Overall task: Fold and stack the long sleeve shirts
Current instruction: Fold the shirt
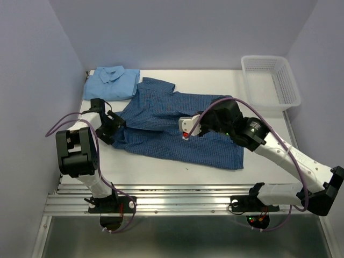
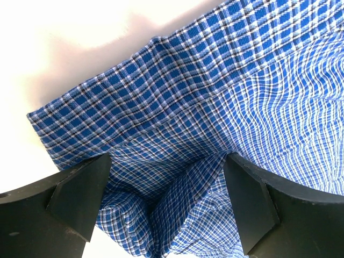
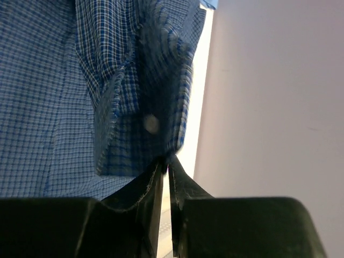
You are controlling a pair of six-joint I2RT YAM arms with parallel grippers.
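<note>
Seen from above, a white surface (image 1: 161,166) holds two shirts. A dark blue checked shirt (image 1: 161,107) lies spread and rumpled across the middle, with one part folded over itself. A plain light blue shirt (image 1: 111,81) sits at the far left corner, folded compactly with its collar facing up, just beside the far edge of the checked one. A white mesh basket (image 1: 263,57) stands at the far right corner, well apart from both shirts. The left arm (image 1: 80,150) reaches to the left edge of the checked shirt. Its wrist view shows the left fingers (image 2: 75,204) spread wide apart, one on each side of a raised ridge of checked cloth, gripping nothing. The right arm (image 1: 279,153) stretches in from the right to the middle of the checked shirt. Its wrist view shows the right fingers (image 3: 134,204) pressed together, pinching the edge of a lifted flap of the checked cloth, with a small pale button (image 3: 152,124) visible just beyond their tips.
</note>
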